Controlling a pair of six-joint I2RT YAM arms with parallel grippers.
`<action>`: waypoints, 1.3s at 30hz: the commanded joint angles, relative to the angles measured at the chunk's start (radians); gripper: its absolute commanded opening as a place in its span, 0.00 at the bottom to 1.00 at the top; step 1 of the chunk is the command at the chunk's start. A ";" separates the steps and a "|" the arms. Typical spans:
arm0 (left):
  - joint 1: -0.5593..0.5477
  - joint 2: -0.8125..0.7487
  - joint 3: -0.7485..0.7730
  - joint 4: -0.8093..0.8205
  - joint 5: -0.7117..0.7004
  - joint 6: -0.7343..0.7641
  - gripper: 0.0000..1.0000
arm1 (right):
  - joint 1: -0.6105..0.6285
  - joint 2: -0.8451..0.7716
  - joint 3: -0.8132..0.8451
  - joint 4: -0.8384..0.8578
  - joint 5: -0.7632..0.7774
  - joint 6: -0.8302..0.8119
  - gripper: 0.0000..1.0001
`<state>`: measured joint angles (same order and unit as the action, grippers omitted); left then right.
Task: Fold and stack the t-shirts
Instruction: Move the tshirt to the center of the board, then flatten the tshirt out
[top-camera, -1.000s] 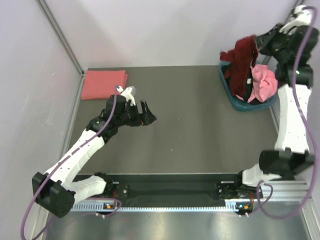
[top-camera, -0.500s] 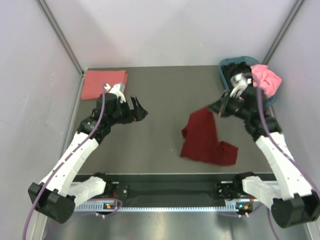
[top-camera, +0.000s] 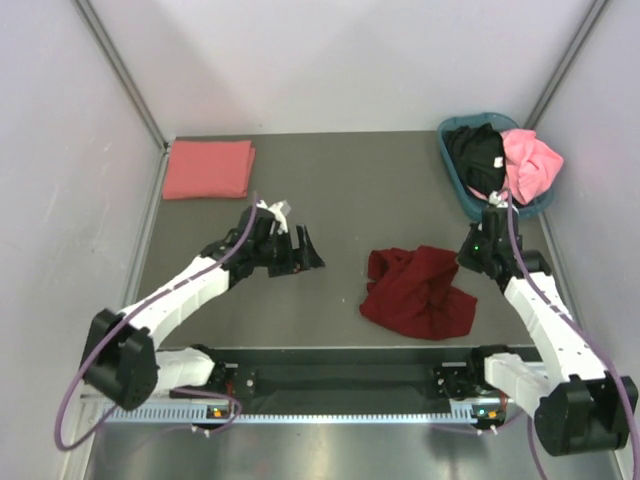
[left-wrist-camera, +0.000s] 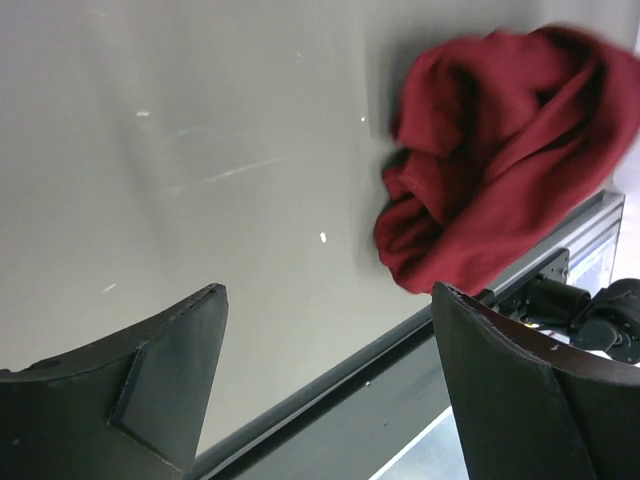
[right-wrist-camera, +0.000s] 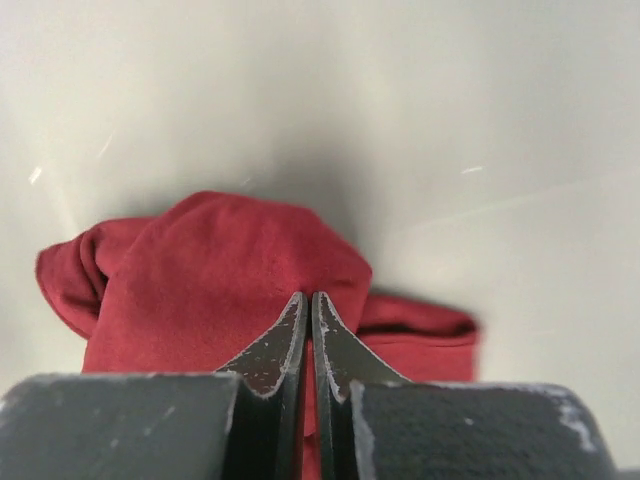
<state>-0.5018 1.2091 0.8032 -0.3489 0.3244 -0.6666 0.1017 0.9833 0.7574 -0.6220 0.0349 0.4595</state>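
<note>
Top external: grey table (top-camera: 340, 190) (maroon t-shirt (top-camera: 418, 293) crumpled on it), pale walls (top-camera: 330, 60).

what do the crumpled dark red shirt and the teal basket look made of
crumpled dark red shirt: soft matte knit cloth, likely cotton; it slumps in loose folds. teal basket: looks like rigid moulded plastic; its smooth rim holds shape.

Maroon tee (top-camera: 418, 292), salmon tee (top-camera: 207, 169), teal bskt (top-camera: 449, 165)
</note>
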 joint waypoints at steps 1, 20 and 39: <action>-0.033 0.113 0.034 0.184 0.025 -0.059 0.87 | -0.028 -0.064 0.026 -0.012 0.230 -0.037 0.00; -0.311 0.610 0.304 0.260 0.111 -0.056 0.80 | -0.066 -0.123 -0.047 0.079 0.071 0.061 0.00; -0.413 0.535 0.169 0.315 0.036 -0.222 0.00 | -0.045 -0.083 -0.056 0.284 -0.225 0.103 0.00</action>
<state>-0.9546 1.7702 0.9199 0.0277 0.3992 -0.8722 0.0448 0.8787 0.6823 -0.4808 -0.0620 0.5381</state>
